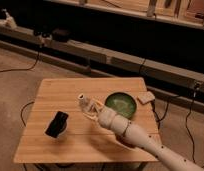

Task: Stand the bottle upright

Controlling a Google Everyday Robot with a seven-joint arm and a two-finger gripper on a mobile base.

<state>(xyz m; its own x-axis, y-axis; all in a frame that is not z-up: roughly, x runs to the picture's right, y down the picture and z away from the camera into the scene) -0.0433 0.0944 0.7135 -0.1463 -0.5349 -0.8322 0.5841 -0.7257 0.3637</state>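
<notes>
The arm [140, 136] holds the bottle [84, 103] between its jaws, top up-left.

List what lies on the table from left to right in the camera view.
Black object → green bowl → tan block. The pincer overlaps the bottle's lower right, so it is left unordered.
</notes>
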